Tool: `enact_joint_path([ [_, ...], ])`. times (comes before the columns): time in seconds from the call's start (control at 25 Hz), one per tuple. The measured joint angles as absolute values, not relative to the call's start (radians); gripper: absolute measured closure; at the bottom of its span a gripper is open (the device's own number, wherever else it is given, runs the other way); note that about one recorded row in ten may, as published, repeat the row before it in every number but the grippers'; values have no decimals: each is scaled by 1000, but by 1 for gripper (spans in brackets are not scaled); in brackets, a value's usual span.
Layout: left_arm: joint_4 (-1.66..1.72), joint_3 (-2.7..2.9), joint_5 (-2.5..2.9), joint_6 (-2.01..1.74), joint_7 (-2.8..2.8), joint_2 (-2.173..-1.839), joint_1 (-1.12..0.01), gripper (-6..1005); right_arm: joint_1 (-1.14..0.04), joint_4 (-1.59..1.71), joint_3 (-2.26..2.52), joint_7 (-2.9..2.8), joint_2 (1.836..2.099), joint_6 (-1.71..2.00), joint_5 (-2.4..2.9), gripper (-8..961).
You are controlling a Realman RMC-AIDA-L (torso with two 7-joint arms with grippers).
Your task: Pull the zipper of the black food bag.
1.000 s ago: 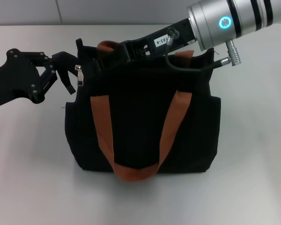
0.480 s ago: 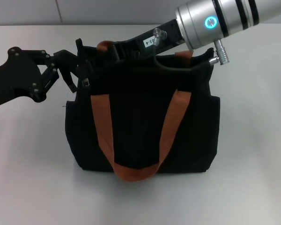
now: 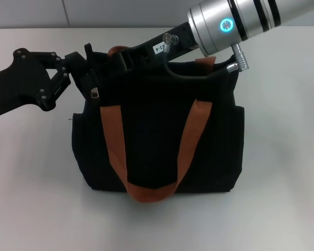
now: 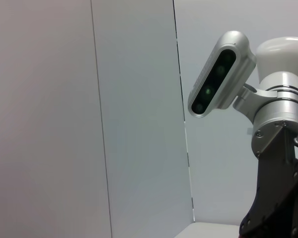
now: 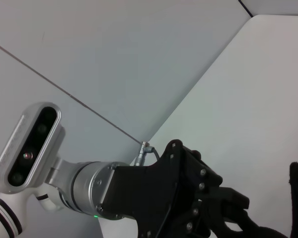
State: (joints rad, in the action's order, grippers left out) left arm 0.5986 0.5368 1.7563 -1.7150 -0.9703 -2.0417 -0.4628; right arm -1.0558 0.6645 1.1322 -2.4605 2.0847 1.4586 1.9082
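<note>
Left gripper (image 3: pixel 86 78) is pinching the bag (image 3: pixel 157 130) at its upper left corner, right by the zipper pull (image 3: pixel 94 93). Right gripper is reaching over the bag's top toward the zipper pull; fingers hidden. Advice: hold the corner firm, pull along the track.

A large boxy black fabric bag (image 3: pixel 162 141) with brown-orange webbing handles (image 3: pixel 146 157) stands mid-desk on the white desk (image 3: pixel 31 198). The black left gripper (image 3: pixel 86 78) presses against the bag's upper left corner by the small silver zipper tab (image 3: pixel 94 93). The right gripper (image 3: pixel 128 55) reaches along the bag's far top edge.
</note>
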Motion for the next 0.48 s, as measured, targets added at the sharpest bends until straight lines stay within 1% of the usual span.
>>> enact_joint_path([
  [0.12,599,537,1756,-1717,-971,-2041,-463,950,-1052,667,1132,-2460,2085,1457,1908,597],
  [0.32,598,530,1756,-1715,-974,-2040,-463,947,-1052,671,1132,-2461,2085,1461,1904,605],
  [0.48,598,526,1756,-1718,-975,-2041,-463,945,-1053,672,1132,-2461,2085,1462,1901,640],
])
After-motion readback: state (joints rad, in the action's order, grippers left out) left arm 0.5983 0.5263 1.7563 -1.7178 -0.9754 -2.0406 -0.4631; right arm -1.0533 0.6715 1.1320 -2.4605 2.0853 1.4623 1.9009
